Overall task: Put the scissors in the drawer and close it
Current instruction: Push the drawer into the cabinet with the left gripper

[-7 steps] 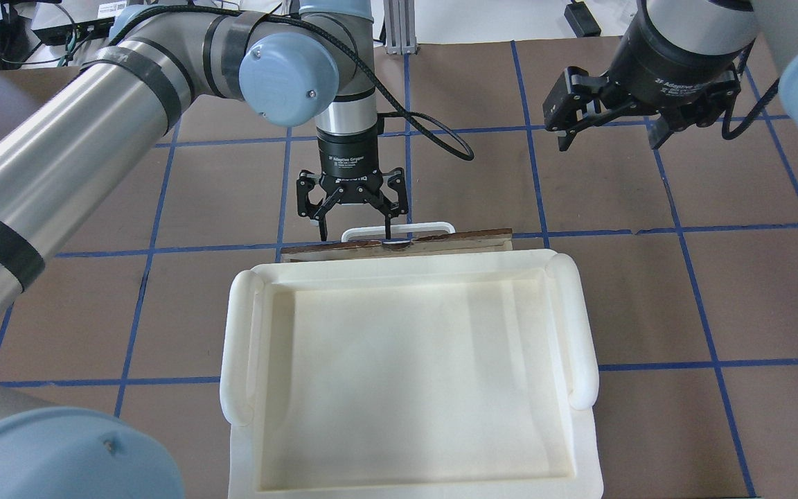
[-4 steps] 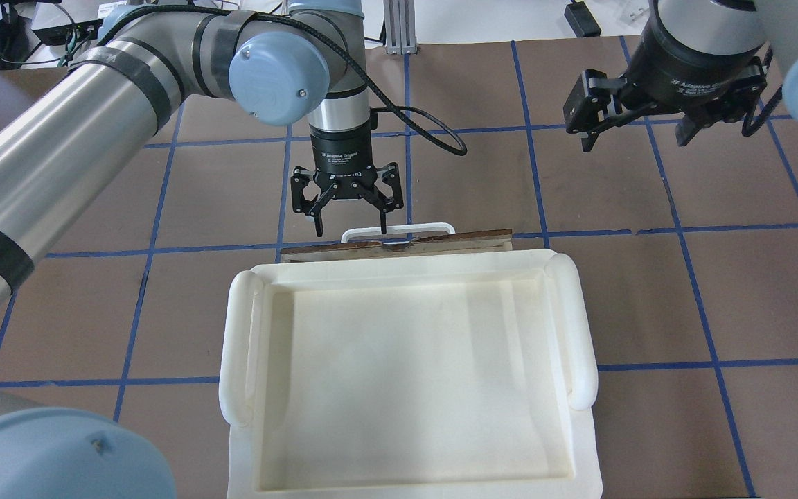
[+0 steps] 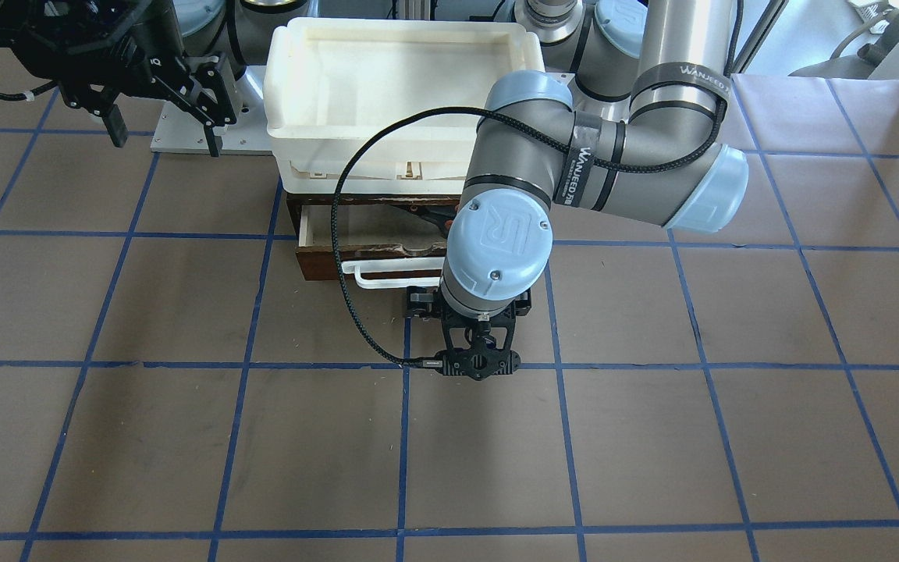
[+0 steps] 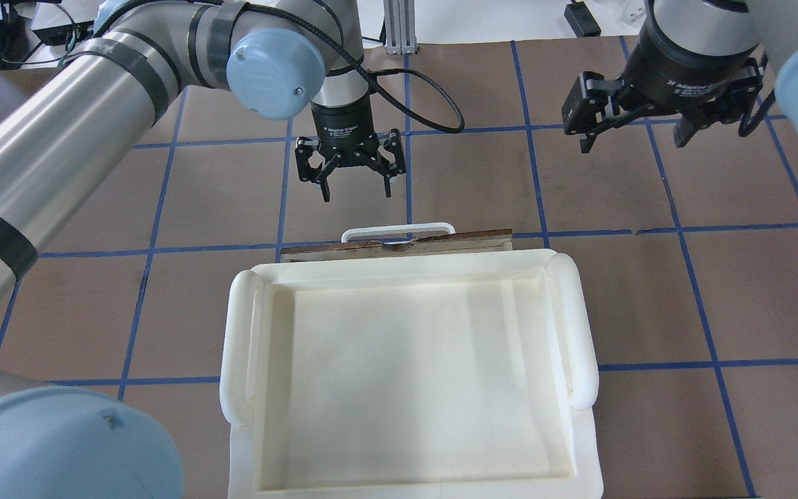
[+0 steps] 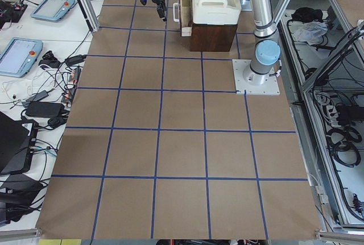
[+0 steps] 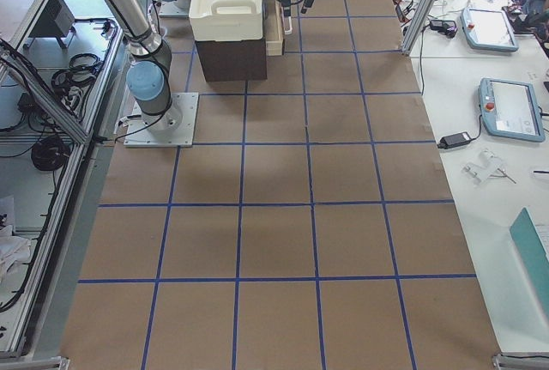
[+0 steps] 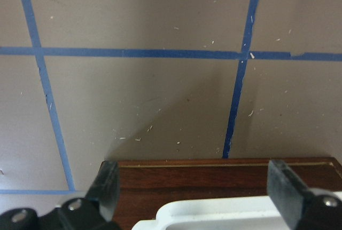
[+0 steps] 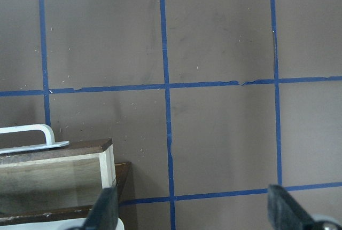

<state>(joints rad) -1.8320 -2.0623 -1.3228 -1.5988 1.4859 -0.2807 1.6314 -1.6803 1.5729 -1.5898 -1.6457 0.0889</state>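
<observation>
The drawer (image 3: 356, 261) is pulled partly open under the white tray, and its dark front and white bar handle (image 4: 397, 229) face away from the robot. The scissors (image 3: 432, 219) lie inside it, with orange-red showing at the handles. They are partly hidden by my left arm. My left gripper (image 4: 356, 195) is open and empty, hanging a short way beyond the handle. In the left wrist view its fingers (image 7: 109, 187) frame the drawer front (image 7: 214, 176). My right gripper (image 4: 631, 145) is open and empty, off to the right of the drawer.
A large white plastic tray (image 4: 582, 326) sits on top of the dark wooden cabinet (image 5: 213, 36) that holds the drawer. The table is brown, with a grid of blue tape. In the front-facing view my left arm's wrist (image 3: 500, 234) hangs over the drawer's right part.
My left gripper has drawn back from the drawer handle, away from the robot, and stayed open. My right gripper shifted slightly to the right. The drawer has not moved.
</observation>
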